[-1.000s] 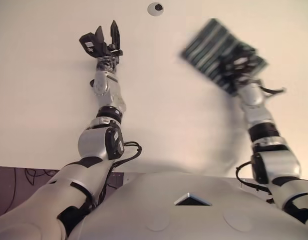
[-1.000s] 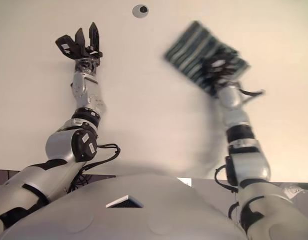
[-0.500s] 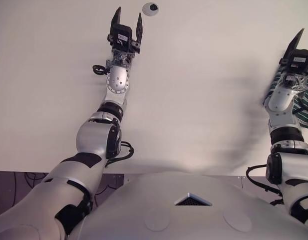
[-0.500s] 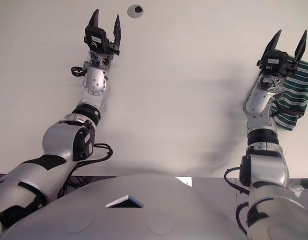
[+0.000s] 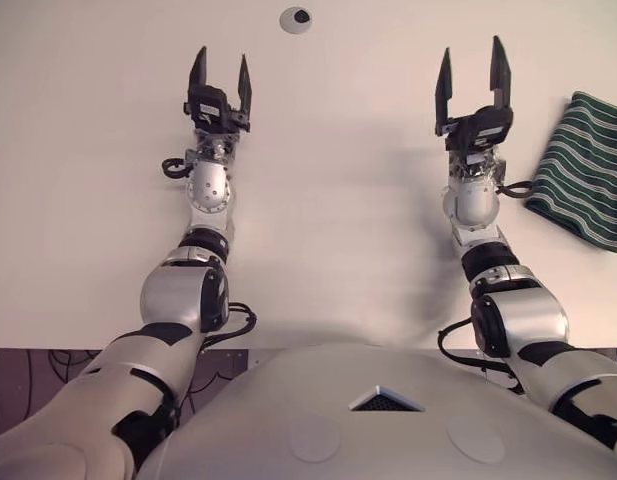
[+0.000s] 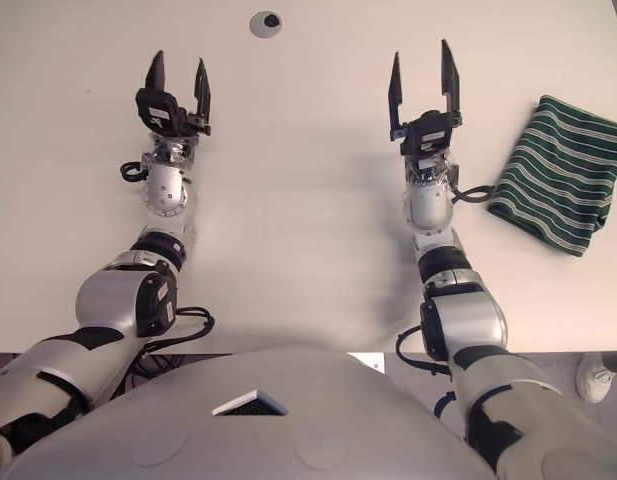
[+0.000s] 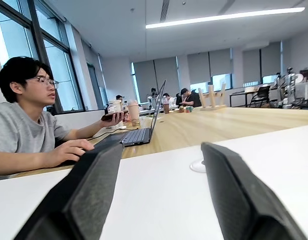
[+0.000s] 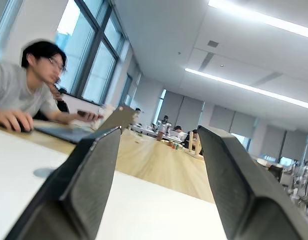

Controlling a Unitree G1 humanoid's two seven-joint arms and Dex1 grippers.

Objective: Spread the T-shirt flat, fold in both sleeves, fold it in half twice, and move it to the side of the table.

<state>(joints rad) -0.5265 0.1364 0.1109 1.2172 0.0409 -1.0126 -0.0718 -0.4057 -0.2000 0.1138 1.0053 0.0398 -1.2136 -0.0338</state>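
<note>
The T-shirt is green with thin white stripes, folded into a small rectangle, and lies at the right side of the white table. My right gripper stands open over the table, to the left of the shirt and apart from it, holding nothing. On the left half of the table my left gripper is open and empty too. Both wrist views look out between the dark fingers across the table top.
A small round grommet sits in the table at the far middle. The table's near edge runs just in front of my body. Beyond the far edge, the wrist views take in a second desk with a laptop.
My right gripper has let go of the folded shirt at the right side and swung left, away from it. My left gripper drew back a little from the grommet.
</note>
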